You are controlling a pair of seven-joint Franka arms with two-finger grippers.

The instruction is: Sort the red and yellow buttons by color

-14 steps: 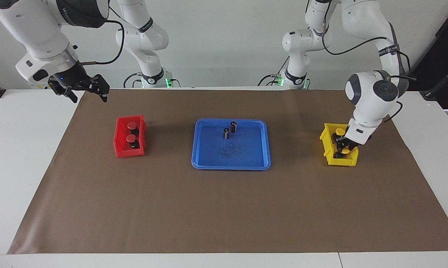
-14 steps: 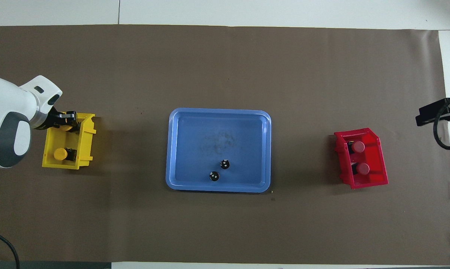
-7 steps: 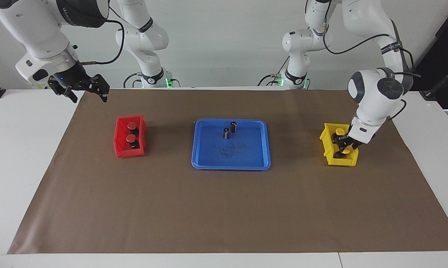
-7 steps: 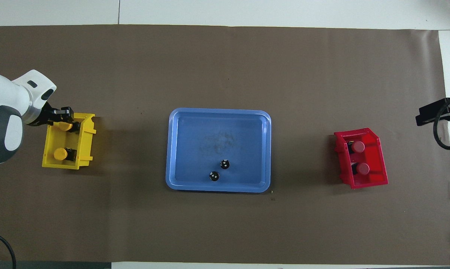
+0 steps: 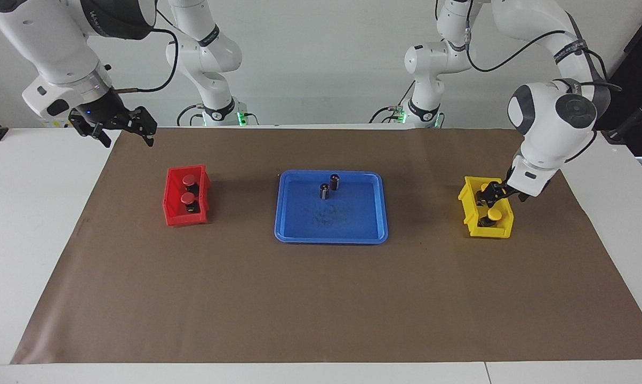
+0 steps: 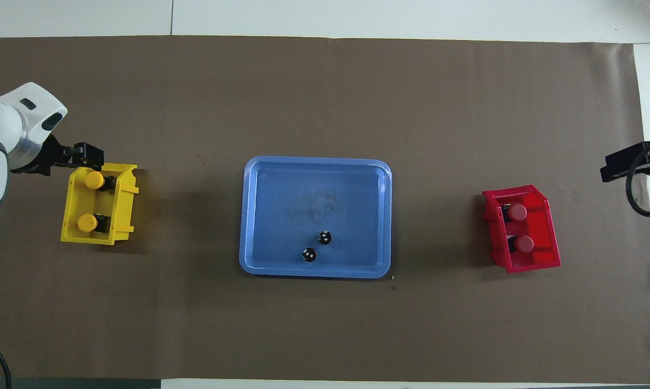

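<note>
The left gripper (image 5: 492, 193) hangs over the yellow bin (image 5: 470, 220), at the left arm's end of the desk (image 5: 27, 224). Its jaws are just above the bin's rim and they hold nothing; how far they stand apart I cannot tell. The two yellow buttons (image 6: 94, 180) are inside this bin, both lower than the jaws. One of them (image 5: 495, 214) stands upright on the bin floor just below the jaws. The other one (image 5: 484, 187) sits clear of the jaws at the bin's end nearer to the robots, and no finger touches it.

The right gripper (image 5: 119, 126) waits in the air over the edge of the brown mat (image 5: 321, 298), at the right arm's end of the desk. Its jaws are apart and empty. The red bin (image 5: 173, 216) stands on the mat, down from these jaws and well apart from them. The two red buttons (image 5: 188, 181) are in it, one beside the other, with caps up.

The blue tray (image 5: 289, 234) lies in the middle of the mat, between the two bins and well apart from both pairs of jaws. Two dark cylinders (image 5: 325, 191) stand upright in it, near together, in the part of the tray nearer to the robots.
</note>
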